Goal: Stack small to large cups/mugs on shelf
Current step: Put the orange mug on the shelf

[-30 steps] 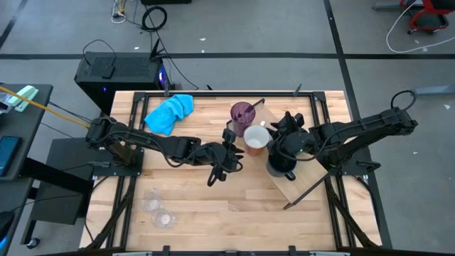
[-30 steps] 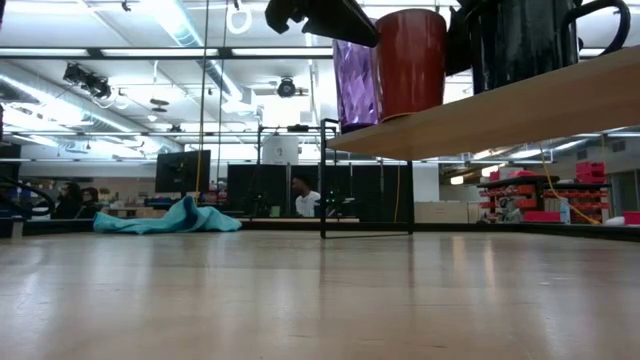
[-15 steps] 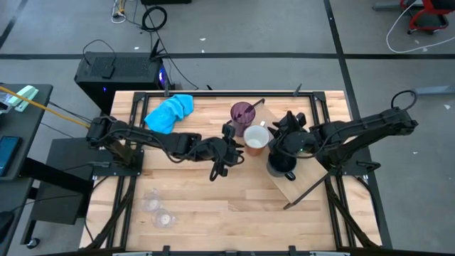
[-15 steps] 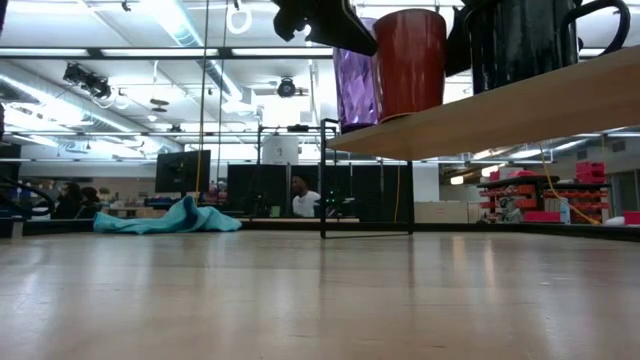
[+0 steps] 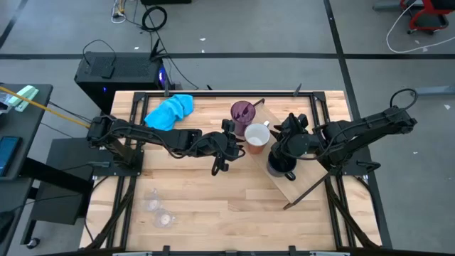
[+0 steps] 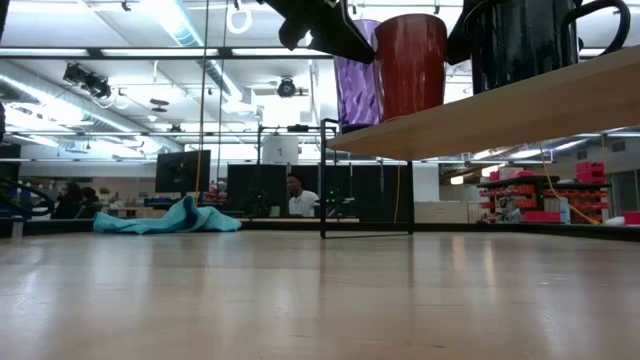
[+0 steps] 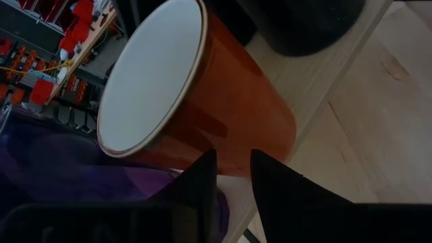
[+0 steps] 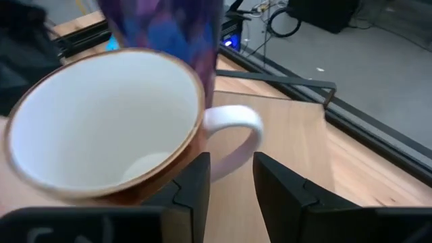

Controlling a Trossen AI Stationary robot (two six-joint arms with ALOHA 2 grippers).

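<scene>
Shelf [image 5: 304, 178]: purple tumbler [image 5: 242, 112], white-lined mug [image 5: 256, 137], dark mug [image 5: 281, 165] in a row, ordering by size. Left gripper [image 5: 227, 139], right gripper [image 5: 281, 139]: jaws narrowly apart, flanking the mug, gripping nothing.

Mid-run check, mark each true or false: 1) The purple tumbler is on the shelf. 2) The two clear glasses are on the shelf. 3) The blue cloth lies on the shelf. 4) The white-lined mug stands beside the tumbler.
1) True: the purple tumbler stands on the shelf.
2) False: the clear glasses sit on the tabletop, far from it.
3) False: the blue cloth lies on the tabletop.
4) True: the mug is next to the tumbler.
</scene>
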